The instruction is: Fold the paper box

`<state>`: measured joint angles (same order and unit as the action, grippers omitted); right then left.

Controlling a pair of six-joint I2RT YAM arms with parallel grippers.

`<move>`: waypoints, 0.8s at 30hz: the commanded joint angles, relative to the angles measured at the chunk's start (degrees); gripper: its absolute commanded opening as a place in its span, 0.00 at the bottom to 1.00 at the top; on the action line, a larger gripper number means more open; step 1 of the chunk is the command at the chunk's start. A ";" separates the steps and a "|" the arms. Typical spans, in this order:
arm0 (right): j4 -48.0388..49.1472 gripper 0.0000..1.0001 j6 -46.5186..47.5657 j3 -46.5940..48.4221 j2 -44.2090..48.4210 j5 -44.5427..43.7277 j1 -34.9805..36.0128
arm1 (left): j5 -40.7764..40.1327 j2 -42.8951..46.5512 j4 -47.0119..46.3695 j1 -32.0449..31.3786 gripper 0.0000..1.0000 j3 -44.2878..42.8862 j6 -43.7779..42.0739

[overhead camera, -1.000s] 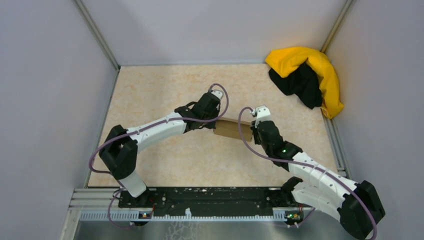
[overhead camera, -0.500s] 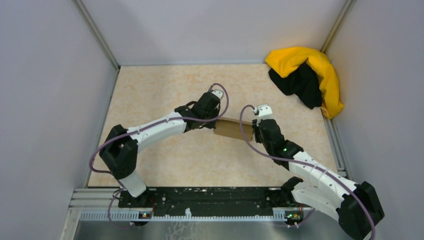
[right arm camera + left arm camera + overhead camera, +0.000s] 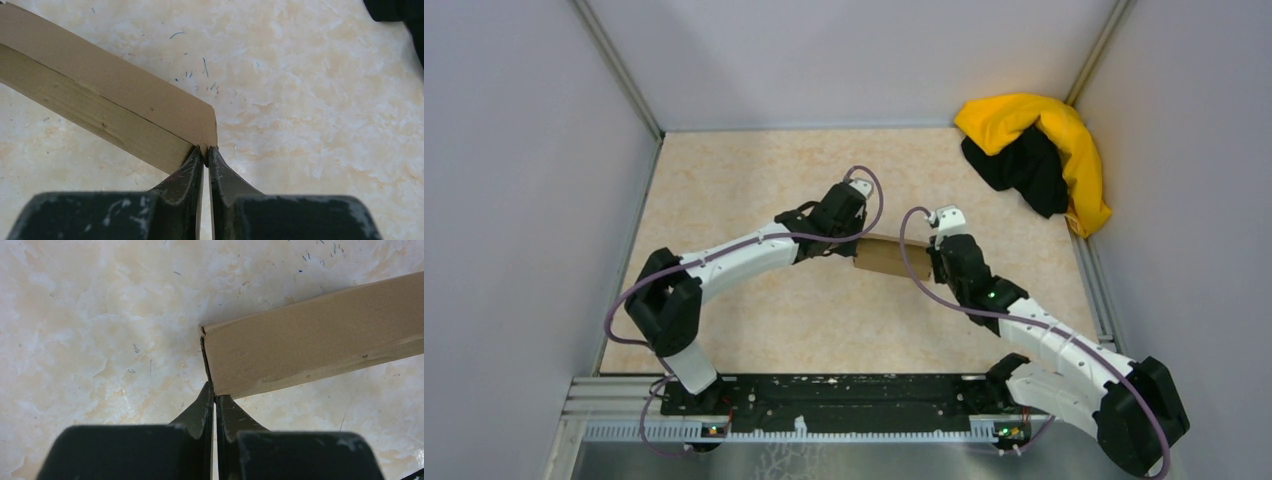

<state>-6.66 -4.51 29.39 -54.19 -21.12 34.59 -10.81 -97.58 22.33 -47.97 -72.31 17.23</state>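
The paper box (image 3: pixel 890 260) is a plain brown cardboard piece held between my two arms at the middle of the table. In the left wrist view it is a long brown panel (image 3: pixel 310 335), and my left gripper (image 3: pixel 215 399) is shut on its near corner edge. In the right wrist view the box (image 3: pixel 110 107) shows two faces meeting at a fold, and my right gripper (image 3: pixel 205 150) is shut on its corner. In the top view the left gripper (image 3: pixel 856 245) is at the box's left end and the right gripper (image 3: pixel 932 262) at its right end.
A yellow-and-black cloth heap (image 3: pixel 1039 155) lies in the back right corner. Grey walls enclose the beige tabletop (image 3: pixel 744 180) on three sides. A black rail (image 3: pixel 844 395) with the arm bases runs along the near edge.
The right arm has shifted slightly, its wrist edging a little toward the back. The box and left arm stay almost still.
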 commanded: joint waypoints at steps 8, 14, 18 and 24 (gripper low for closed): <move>-1.71 0.00 -1.58 8.17 -1.62 3.01 -2.29 | 3.38 -3.38 5.12 0.23 0.03 -1.11 -0.78; -5.77 0.00 -3.03 12.03 -4.69 7.89 -4.13 | 4.51 -3.59 5.62 0.24 0.03 -1.28 -0.71; -7.63 0.00 -4.45 13.71 -6.17 9.91 -4.70 | 5.06 -3.37 6.01 0.22 0.03 -1.47 -0.71; -12.21 0.00 -5.24 17.80 -7.84 13.95 -6.12 | 5.58 -3.38 7.98 0.17 0.04 -2.49 -1.39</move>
<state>-17.50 -7.97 41.85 -61.21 -13.23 29.30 -8.93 -98.70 24.25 -47.44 -74.22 16.78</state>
